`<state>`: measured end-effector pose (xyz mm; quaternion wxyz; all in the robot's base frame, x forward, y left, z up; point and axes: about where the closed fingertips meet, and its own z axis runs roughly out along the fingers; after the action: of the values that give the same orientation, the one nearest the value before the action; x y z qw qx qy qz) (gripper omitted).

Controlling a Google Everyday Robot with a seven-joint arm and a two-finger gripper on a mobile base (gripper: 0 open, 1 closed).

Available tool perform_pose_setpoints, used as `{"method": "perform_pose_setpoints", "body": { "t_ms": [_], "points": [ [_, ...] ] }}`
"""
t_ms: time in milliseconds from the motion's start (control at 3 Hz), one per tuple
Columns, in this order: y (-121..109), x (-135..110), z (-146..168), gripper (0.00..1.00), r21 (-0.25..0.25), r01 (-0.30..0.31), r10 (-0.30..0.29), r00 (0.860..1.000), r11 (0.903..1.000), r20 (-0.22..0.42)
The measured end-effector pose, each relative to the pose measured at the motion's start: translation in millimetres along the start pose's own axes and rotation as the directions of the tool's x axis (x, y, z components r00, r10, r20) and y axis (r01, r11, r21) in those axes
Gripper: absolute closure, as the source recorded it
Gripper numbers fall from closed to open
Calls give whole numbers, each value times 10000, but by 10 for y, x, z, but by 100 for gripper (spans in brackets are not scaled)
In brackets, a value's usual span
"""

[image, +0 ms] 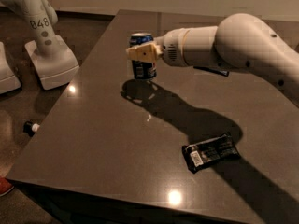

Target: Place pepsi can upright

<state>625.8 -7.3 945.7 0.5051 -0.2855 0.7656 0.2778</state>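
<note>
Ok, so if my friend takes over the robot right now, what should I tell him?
End effector: shut on the can, over the far left part of the table.
Can: upright, top up; I cannot tell if its base touches the tabletop.
Done: the can is upright in the grip.
Left: lower it onto the table, let go, then pull the arm away without tipping it.
A black packet lies nearer the front edge, well apart from the can.
</note>
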Motion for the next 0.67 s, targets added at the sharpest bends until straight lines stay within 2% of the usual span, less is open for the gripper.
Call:
{"method": "perform_pose_setpoints", "body": {
  "t_ms": [333,667],
  "points": [
    [-75,-112,-56,100,-283,718,-679,9903,9970,1210],
    [-167,-88,-118,100,51,2102,-2077,9615,9776,1801]
  ]
}}
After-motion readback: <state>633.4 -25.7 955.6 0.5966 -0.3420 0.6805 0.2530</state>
